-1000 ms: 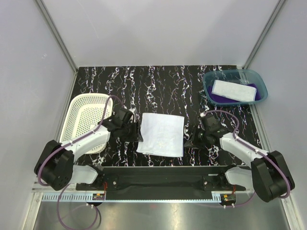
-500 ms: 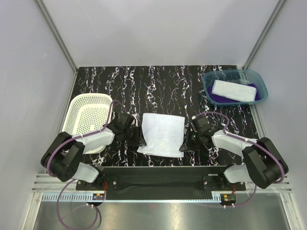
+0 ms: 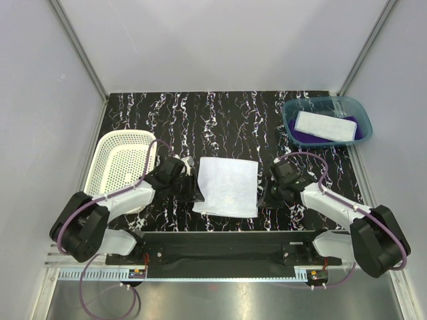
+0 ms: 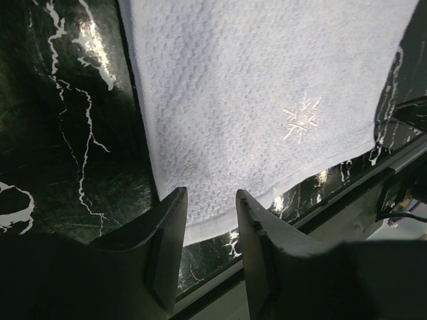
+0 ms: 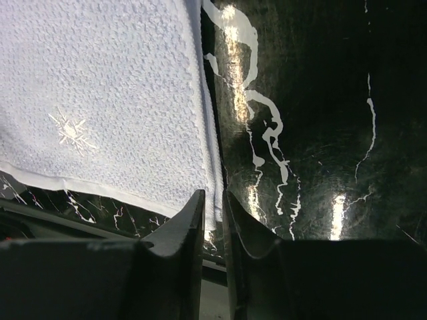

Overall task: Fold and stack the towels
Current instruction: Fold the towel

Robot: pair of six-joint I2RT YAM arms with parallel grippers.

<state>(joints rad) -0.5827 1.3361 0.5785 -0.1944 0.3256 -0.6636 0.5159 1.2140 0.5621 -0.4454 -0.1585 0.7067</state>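
The plain pale blue-white towel [image 3: 227,185] lies flat and folded on the black marbled table, between the two arms. It has a small embroidered snowflake near its front edge. My left gripper [image 3: 193,192] is low at the towel's near-left corner. In the left wrist view [image 4: 210,197] its jaws stand apart, with the towel's [image 4: 253,87] front hem between them. My right gripper [image 3: 262,198] is at the near-right corner. In the right wrist view [image 5: 213,197] its jaws are nearly closed on the towel's [image 5: 100,87] side hem. A folded light towel [image 3: 325,125] lies on the purple towel [image 3: 301,137] in the teal bin; no bear face shows.
The translucent teal bin [image 3: 327,100] stands at the back right of the table. The white perforated basket [image 3: 117,167] stands at the left, beside my left arm. The black rail [image 3: 227,243] holding the arm bases runs along the table's near edge, just in front of the towel.
Both grippers have barely moved at the towel's near corners and stayed low there. The towel's near edge has shifted slightly and its outline looks squarer.
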